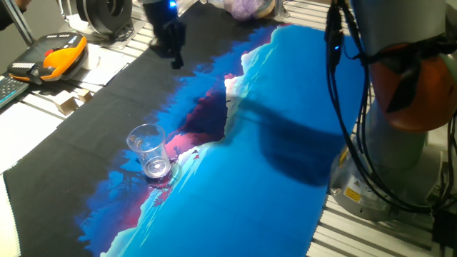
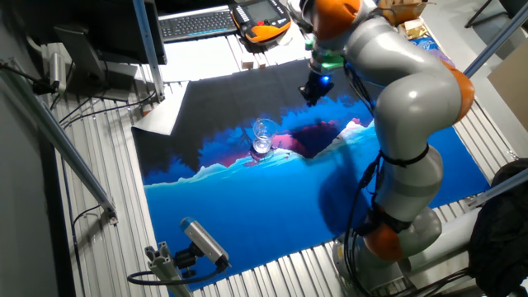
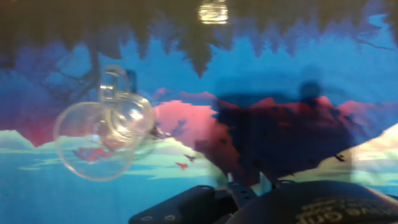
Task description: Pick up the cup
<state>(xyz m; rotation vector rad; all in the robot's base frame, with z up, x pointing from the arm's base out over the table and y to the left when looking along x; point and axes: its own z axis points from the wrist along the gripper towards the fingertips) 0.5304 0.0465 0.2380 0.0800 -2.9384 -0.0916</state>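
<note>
A: Where's the cup (image 1: 149, 150) sitting?

B: Upright on the mat (image 1: 271, 178), on the pink-and-blue band beside the black part, nearer the mat's left edge than its right in the one fixed view. Nothing touches it.

A: How will it handle?

B: My guess: light, stiff thin plastic, smooth and slippery. A hard squeeze could flex or crack the wall, and a nudge would tip it or make it skate on the cloth. I'd close across the wall, below the flared rim and above the thick base, jaws either side.

A: And the gripper (image 1: 171, 44)?

B: High up, well apart from the cup, over the pink-and-blue band of the mat. It's dark and small in both fixed views; I cannot tell whether the fingers are apart or together.

A: Does the hand view help?

B: Not much with the fingers; only parts of them and dark housing show at its bottom edge. But it looks into the cup's mouth (image 3: 94, 149), showing rim and base as rings. The other fixed view shows the arm (image 2: 402, 99) bent over the mat, and a keyboard (image 2: 196, 23) beyond its far edge.
</note>
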